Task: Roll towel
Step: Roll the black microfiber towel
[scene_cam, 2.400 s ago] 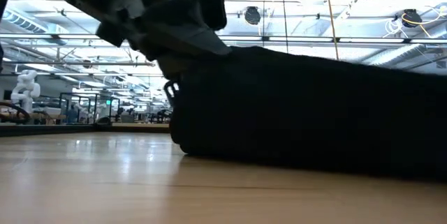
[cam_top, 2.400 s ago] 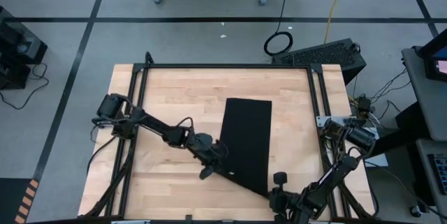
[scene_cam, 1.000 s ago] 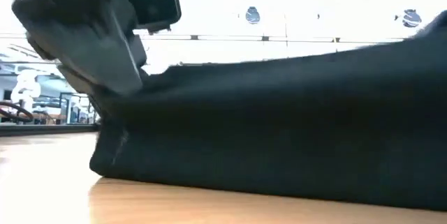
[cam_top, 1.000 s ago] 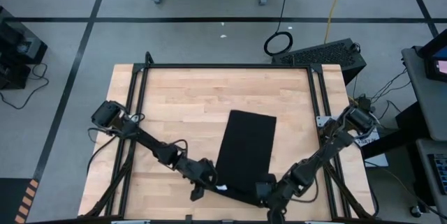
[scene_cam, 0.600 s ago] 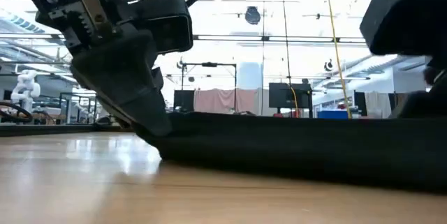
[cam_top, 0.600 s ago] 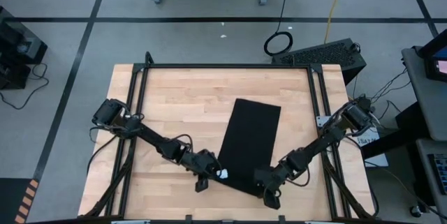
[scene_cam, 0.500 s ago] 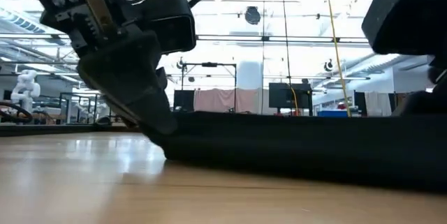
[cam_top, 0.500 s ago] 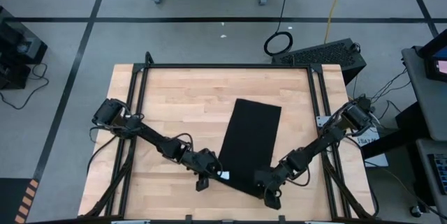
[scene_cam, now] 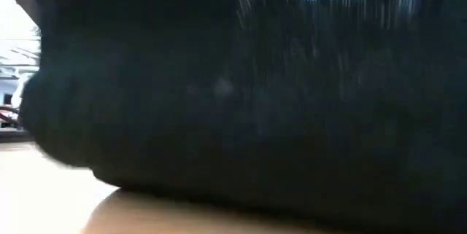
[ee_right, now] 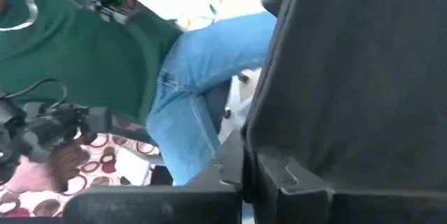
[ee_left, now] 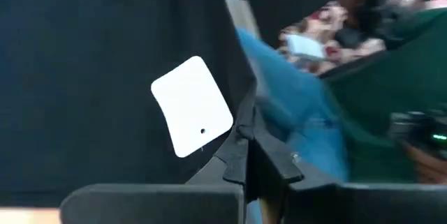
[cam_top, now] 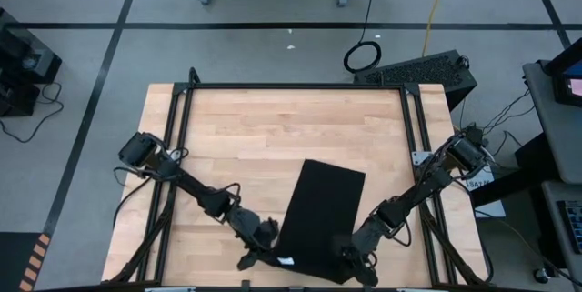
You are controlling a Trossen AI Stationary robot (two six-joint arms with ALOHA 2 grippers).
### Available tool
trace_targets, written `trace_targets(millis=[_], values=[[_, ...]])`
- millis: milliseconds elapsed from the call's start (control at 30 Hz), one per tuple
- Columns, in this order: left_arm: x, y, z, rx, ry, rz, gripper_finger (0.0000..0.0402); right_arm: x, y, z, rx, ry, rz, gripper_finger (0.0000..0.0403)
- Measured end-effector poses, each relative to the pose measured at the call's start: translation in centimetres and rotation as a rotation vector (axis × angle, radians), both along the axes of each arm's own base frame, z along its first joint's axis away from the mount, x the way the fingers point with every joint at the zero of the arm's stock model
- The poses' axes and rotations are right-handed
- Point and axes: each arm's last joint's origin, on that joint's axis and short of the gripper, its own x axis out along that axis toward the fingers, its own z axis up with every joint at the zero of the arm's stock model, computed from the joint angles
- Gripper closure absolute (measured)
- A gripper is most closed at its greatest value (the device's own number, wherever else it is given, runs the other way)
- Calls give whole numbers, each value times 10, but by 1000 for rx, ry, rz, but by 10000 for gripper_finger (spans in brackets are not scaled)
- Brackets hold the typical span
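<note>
Towel (cam_top: pixel 318 215) is lying on the wooden surface (cam_top: pixel 245 137), near the front edge and a bit to the right of the middle. It is black and long, and it is sitting at a slant, with its far end leaning to the right. Its near end is reaching almost to the front edge of the surface.

The left gripper (cam_top: pixel 264 254) is sitting at the near left corner of the towel. Its jaws are clenched on that corner. In the left wrist view the black cloth is pinched between the two dark fingers (ee_left: pixel 230 165), and a small white tag (ee_left: pixel 191 105) is hanging on the cloth just beside them.

The right gripper (cam_top: pixel 353 260) is sitting at the near right corner of the towel. Its jaws are clenched on that corner too. In the right wrist view the black cloth is filling one side of the picture and is running down between the fingers (ee_right: pixel 230 165).

In the low view the black towel is filling almost the whole picture, right in front of the camera.

Beyond the surface, both wrist views are showing a person in blue jeans (ee_right: pixel 202 77) and a green top (ee_right: pixel 91 49).
</note>
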Motion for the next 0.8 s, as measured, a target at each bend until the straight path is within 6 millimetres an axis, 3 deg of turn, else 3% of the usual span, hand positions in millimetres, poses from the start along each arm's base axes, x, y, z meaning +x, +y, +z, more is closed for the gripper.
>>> trace_targets(millis=[267,533,633,800], values=[[8,37,-18,179,140,145,388,-6,-10,-18,-194,132,-108,403],[9,39,-18,202,119,131,383,-7,-12,-21,-224,158,-160,403],[9,40,-19,212,117,130,358,-9,-13,-23,-244,178,-165,398],[9,40,-19,225,102,116,280,-10,-15,-25,-259,206,-192,359]])
